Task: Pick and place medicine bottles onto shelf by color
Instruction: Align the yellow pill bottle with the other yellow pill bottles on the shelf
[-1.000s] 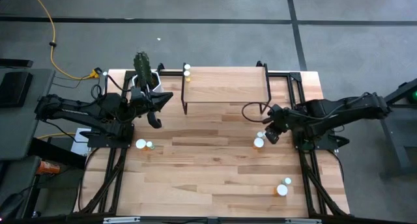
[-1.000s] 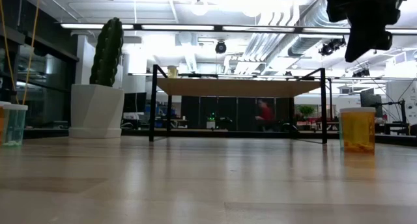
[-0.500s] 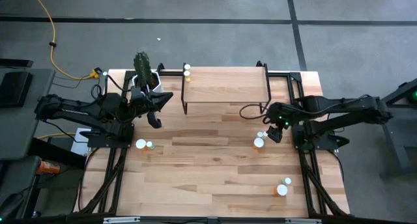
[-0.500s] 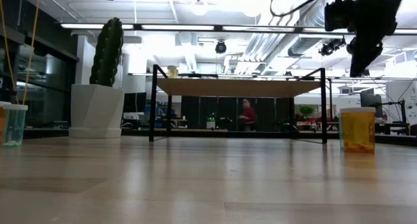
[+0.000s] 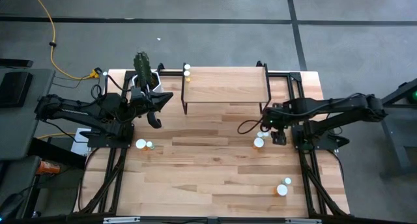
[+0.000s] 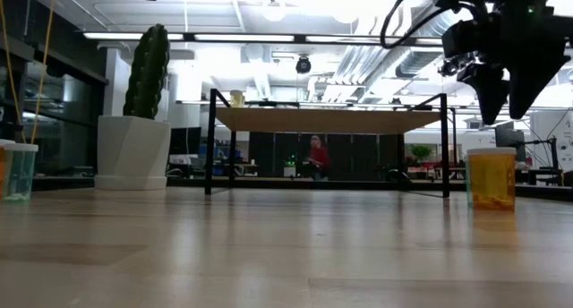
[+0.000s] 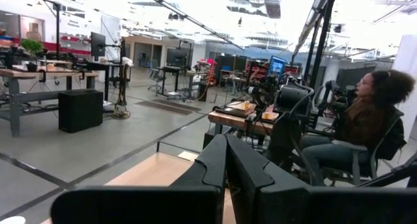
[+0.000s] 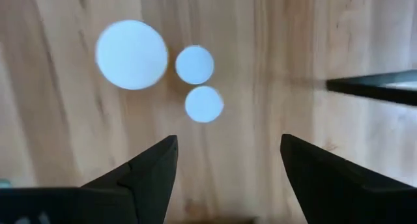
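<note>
My right gripper (image 6: 506, 118) (image 8: 228, 146) is open and points down over a cluster of medicine bottles beside the shelf's right legs, touching none of them. Its wrist view shows three white caps: a large one (image 8: 131, 55) and two small ones (image 8: 194, 64) (image 8: 204, 104). From the low view, an orange-yellow bottle (image 6: 491, 178) stands upright on the table below the fingers. The shelf (image 5: 227, 86) (image 6: 327, 120) stands at the table's far middle and carries a yellowish bottle (image 5: 187, 70) on its far left corner. My left gripper (image 5: 154, 120) (image 7: 227, 160) waits shut, raised at the table's left.
A cactus in a white pot (image 5: 143, 68) (image 6: 148, 71) stands at the far left corner. Two bottles (image 5: 144, 144) sit at the left below my left gripper, two more (image 5: 283, 187) near the front right. A black bar (image 8: 371, 87) lies close beside the right fingers.
My right gripper has opened its fingers, rolled about its own axis and tipped further down. It has sunk a little over the bottles beside the shelf's right legs. The bottles have kept still.
</note>
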`<control>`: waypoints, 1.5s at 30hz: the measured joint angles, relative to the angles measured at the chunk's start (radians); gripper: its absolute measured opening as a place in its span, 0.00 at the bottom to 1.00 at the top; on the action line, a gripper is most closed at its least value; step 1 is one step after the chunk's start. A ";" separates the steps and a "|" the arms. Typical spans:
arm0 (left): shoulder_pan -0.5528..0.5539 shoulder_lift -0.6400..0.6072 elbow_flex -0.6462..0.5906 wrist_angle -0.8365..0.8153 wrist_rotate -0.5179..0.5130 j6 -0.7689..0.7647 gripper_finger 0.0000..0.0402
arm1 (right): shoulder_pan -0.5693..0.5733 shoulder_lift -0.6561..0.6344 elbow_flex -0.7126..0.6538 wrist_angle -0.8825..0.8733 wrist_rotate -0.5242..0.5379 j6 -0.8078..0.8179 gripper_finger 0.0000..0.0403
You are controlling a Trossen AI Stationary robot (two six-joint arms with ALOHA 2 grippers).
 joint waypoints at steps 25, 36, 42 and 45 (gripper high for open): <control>0.000 0.000 0.000 0.000 -0.008 0.018 0.00 | 0.000 0.093 -0.093 0.147 -0.039 -0.073 0.65; 0.000 0.000 0.000 0.000 -0.011 0.018 0.00 | 0.008 0.173 -0.092 0.149 -0.050 -0.084 0.54; 0.000 0.000 0.000 0.000 -0.009 0.016 0.00 | 0.008 0.213 -0.092 0.151 -0.050 -0.084 0.52; 0.000 0.000 0.000 0.000 -0.009 0.016 0.00 | 0.008 0.218 -0.092 0.155 -0.050 -0.087 0.52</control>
